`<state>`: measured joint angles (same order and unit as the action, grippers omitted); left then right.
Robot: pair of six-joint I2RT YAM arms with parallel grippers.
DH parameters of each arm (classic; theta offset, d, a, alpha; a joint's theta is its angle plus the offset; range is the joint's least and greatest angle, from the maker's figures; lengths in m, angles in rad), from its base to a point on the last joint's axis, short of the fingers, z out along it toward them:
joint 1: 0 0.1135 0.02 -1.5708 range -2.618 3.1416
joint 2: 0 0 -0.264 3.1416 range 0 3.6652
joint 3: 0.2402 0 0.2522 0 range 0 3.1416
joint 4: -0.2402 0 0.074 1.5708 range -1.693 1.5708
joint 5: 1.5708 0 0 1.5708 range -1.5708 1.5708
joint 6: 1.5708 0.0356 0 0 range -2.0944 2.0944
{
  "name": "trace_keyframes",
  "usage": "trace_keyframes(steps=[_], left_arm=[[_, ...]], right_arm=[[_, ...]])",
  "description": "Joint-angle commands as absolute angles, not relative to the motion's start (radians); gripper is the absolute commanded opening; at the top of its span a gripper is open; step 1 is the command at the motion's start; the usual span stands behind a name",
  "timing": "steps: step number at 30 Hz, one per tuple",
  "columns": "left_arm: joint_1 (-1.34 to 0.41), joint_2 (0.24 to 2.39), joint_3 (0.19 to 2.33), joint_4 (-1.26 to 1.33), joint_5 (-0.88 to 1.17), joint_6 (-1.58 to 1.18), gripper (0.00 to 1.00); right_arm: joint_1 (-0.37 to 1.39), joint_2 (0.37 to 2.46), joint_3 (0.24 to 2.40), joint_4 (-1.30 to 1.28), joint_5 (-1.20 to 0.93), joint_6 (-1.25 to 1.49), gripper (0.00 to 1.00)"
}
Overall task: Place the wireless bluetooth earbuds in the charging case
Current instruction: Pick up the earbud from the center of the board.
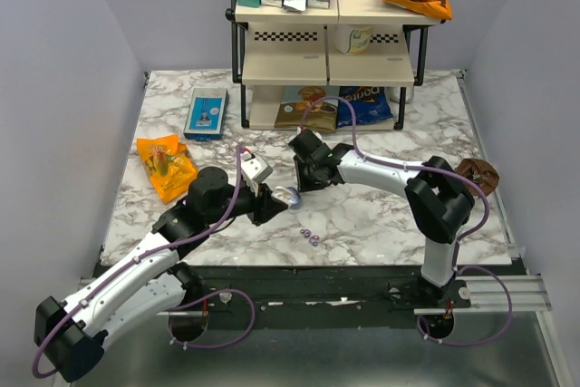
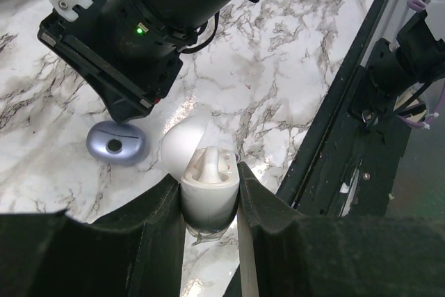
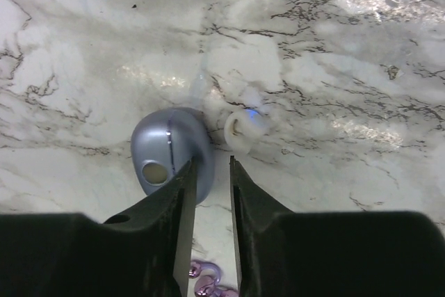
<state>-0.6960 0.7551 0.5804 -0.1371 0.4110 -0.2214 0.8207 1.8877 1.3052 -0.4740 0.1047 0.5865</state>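
Observation:
The charging case, a glossy lavender-blue round pod, lies closed on the marble. It also shows in the left wrist view, where the charging case sits under the right arm's wrist. My right gripper hovers just above it, open, with bare marble between the jaws and its left finger over the case's edge. The purple earbuds lie together nearer the table's front edge. My left gripper is shut on a white oval case whose lid stands open, with a white bud in it.
A loose white earbud with a blue light rests beside the lavender case. At the back stands a shelf rack with snack packs. A blue box and an orange bag lie at left, a brown object at right.

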Motion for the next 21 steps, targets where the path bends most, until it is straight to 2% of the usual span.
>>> trace_keyframes(steps=[1,21], left_arm=[[-0.699,0.741,0.571,-0.127,0.387,-0.224,0.0],[-0.701,0.753,0.571,-0.126,0.387,-0.221,0.0]], right_arm=[[0.787,1.859,1.276,-0.463,0.16,0.604,0.36],[0.764,1.943,1.328,-0.44,0.086,0.543,0.41]])
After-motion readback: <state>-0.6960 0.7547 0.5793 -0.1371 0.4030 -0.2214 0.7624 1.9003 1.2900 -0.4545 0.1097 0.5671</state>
